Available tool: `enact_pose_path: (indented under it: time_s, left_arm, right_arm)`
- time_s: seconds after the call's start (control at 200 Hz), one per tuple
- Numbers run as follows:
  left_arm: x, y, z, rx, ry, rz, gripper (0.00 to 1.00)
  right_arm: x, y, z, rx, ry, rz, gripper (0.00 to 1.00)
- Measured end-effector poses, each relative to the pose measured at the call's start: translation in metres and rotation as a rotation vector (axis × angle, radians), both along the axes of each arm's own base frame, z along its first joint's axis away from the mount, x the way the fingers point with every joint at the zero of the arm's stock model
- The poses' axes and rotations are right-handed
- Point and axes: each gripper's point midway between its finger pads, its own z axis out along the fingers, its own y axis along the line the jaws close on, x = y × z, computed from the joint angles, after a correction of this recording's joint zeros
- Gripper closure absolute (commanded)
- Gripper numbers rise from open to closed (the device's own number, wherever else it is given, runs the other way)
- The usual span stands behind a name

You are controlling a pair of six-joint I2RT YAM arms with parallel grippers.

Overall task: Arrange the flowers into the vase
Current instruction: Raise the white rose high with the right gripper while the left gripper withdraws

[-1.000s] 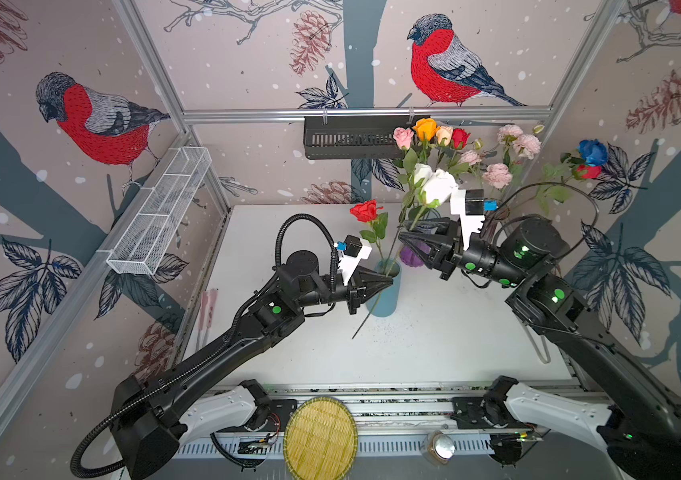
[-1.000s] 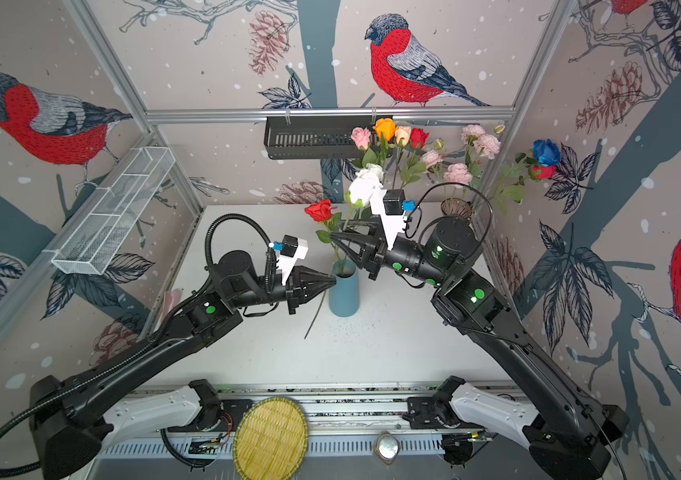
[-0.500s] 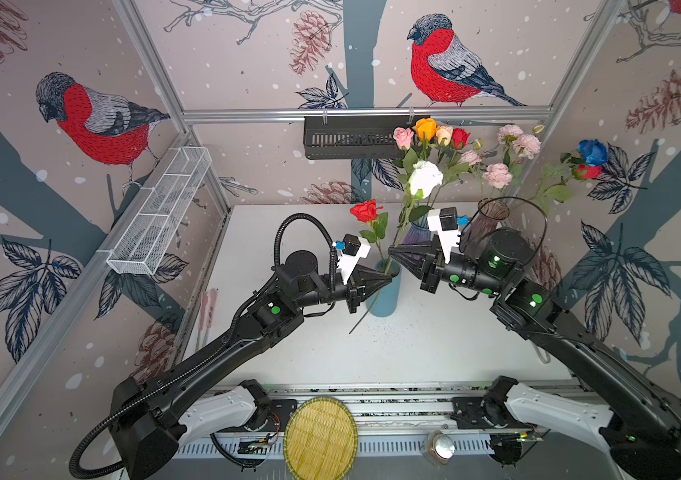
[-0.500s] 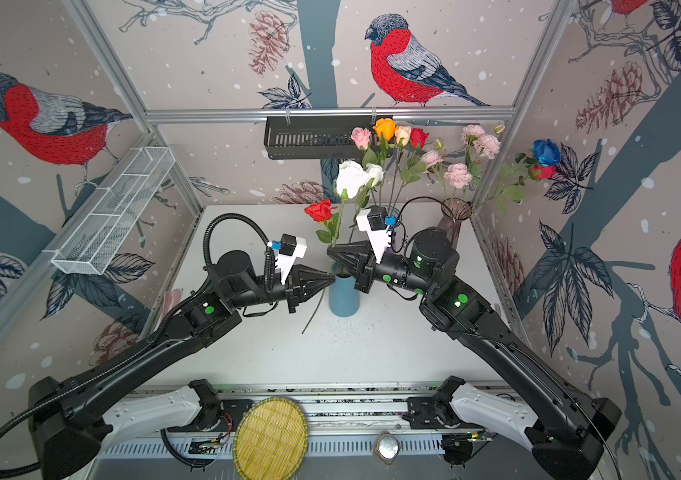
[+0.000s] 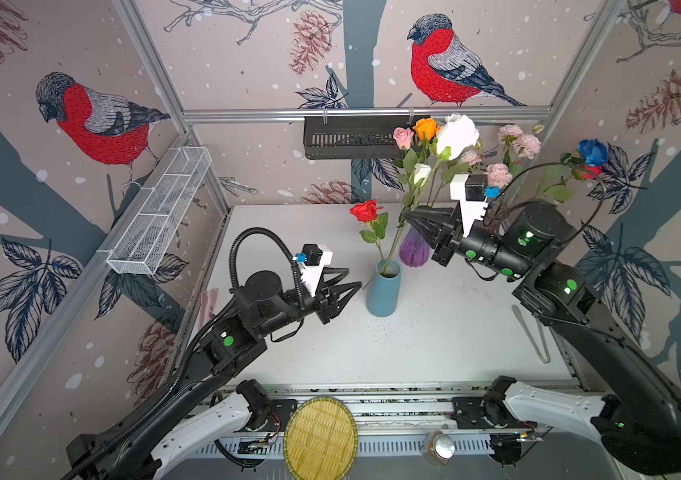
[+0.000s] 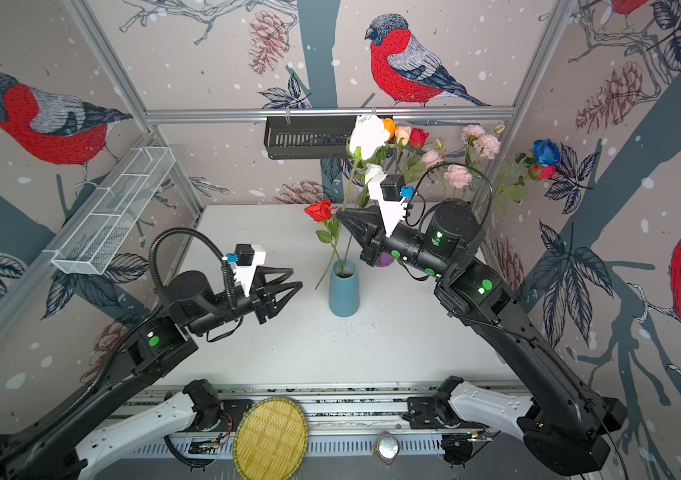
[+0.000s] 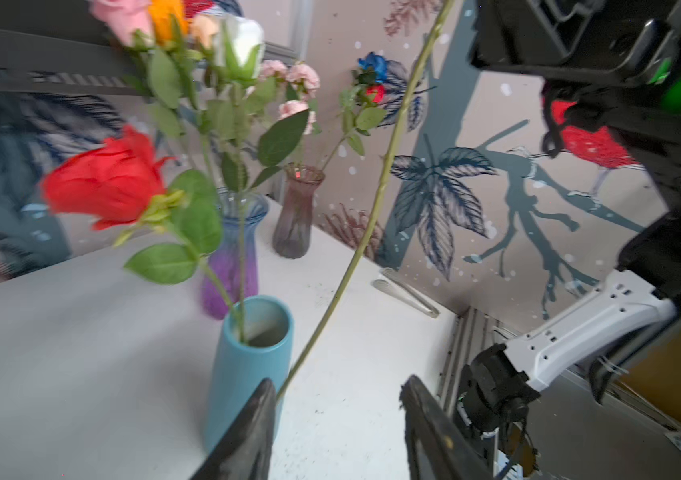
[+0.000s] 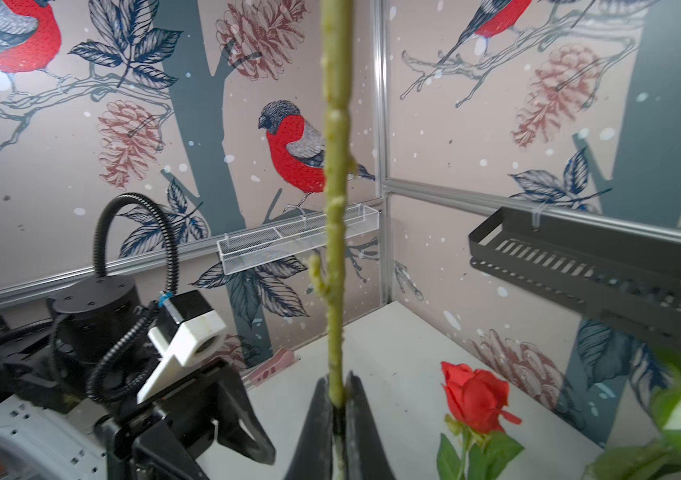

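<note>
Between the clenched jaws of the right gripper sits the stem of the white rose. Below them it slants outside the blue vase, its tip hidden behind a finger of the released left gripper.

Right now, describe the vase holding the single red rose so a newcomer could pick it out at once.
Start at the white table; near its middle stands the blue vase, with one red rose rising from it. The purple vase and the brown vase behind it are tinted, see-through glass. This one is opaque, plain blue and closest to the front edge.
</note>
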Motion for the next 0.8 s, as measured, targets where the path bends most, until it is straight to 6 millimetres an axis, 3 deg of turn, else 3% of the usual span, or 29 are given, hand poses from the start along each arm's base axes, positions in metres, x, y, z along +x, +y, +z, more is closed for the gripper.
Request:
enact_pose_path:
  time_s: [0.075,0.105,0.125,0.14,0.395,0.62,0.801]
  left_arm:
    - [0.003,0.031,-0.009,0.017,0.046,0.145,0.37]
    - [0.003,0.042,-0.015,0.022,0.065,0.194,0.24]
    - [0.003,0.05,-0.019,0.026,0.077,0.225,0.05]
    - [0.002,0.055,-0.023,0.028,0.087,0.242,0.02]
    - [-0.017,0.103,-0.085,0.01,0.218,0.39,0.01]
    - [-0.014,0.128,-0.082,-0.052,0.222,0.508,0.01]
    - [-0.002,0.133,-0.096,-0.028,0.258,0.568,0.01]
  right_arm:
    - [0.007,-0.009,0.01,-0.009,-0.042,-0.077,0.94]
    - [0.01,-0.012,0.013,-0.014,-0.058,-0.109,0.94]
    - [0.012,-0.014,0.014,-0.015,-0.063,-0.126,0.94]
    - [0.014,-0.016,0.016,-0.016,-0.069,-0.139,0.94]
    - [0.034,-0.031,0.026,-0.044,-0.121,-0.297,0.96]
    - [0.051,-0.024,0.016,-0.083,-0.103,-0.328,0.96]
    - [0.058,-0.011,-0.006,-0.13,-0.067,-0.309,0.96]
